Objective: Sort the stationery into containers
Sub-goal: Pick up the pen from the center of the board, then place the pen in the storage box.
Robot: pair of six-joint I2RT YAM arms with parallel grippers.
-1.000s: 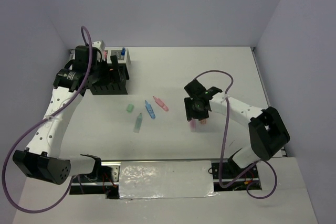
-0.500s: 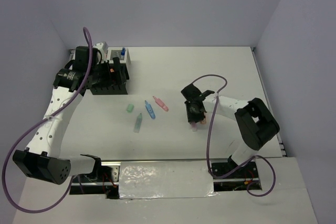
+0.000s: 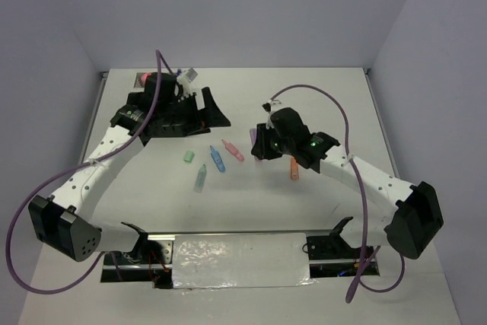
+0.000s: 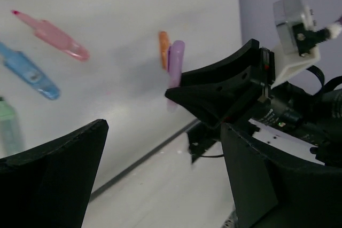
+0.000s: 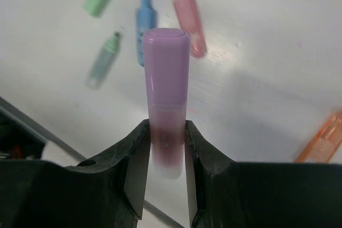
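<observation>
Your right gripper (image 5: 166,132) pinches the purple marker (image 5: 166,73) by its lower end, up off the table (image 3: 319,97). Light, stiff, slick plastic, I'd say, so a mid-barrel hold would pivot less. Your left gripper (image 4: 165,185) gapes wide, empty.

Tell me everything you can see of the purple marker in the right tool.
The purple marker is a short, stubby stick, pale lilac and plastic-looking, flat-topped, with a seam partway down and a darker, see-through lower section. The right tool pinches that lower section between its two black fingers, the top end sticking out past the tips. It seems held clear of the white table; nothing else touches it.
</observation>
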